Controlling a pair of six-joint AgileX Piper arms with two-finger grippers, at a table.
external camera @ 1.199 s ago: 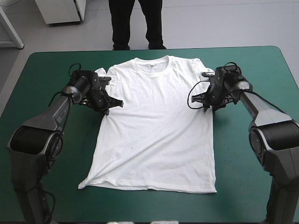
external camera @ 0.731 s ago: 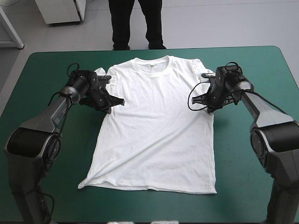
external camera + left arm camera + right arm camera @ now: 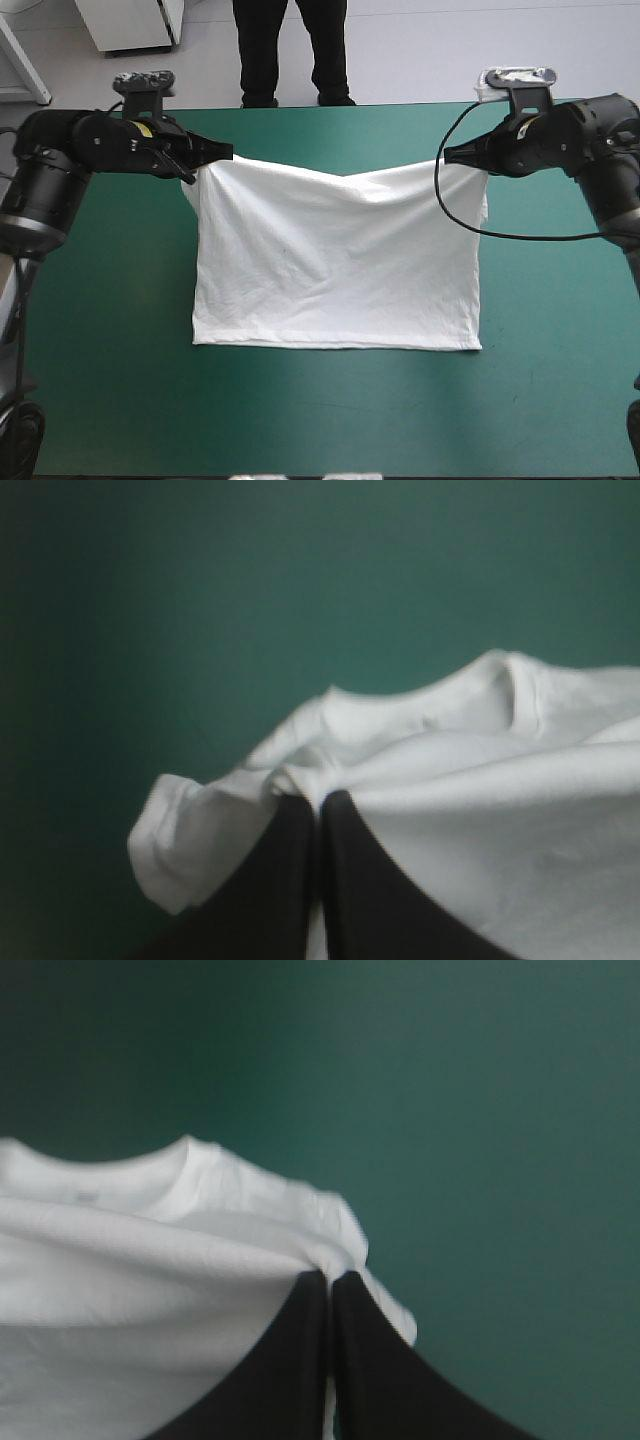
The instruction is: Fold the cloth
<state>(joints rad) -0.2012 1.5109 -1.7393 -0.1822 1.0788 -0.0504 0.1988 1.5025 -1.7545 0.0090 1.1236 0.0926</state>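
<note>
Two grips, your left gripper (image 3: pixel 217 155) and right gripper (image 3: pixel 453 156), clamp the T-shirt (image 3: pixel 335 265) by its upper corners, its hem (image 3: pixel 335 342) lying flat lower in frame, parallel between them.

Upper left and upper right of the high view: tips of the left gripper (image 3: pixel 208 155) and right gripper (image 3: pixel 452 157) sunk into the lifted edge of the T-shirt (image 3: pixel 335 270). Collar (image 3: pixel 515 695) hidden there behind the sagging fold, blurred in both wrist views. Beside each wrist's fingers, white cloth cut off by the frame.
</note>
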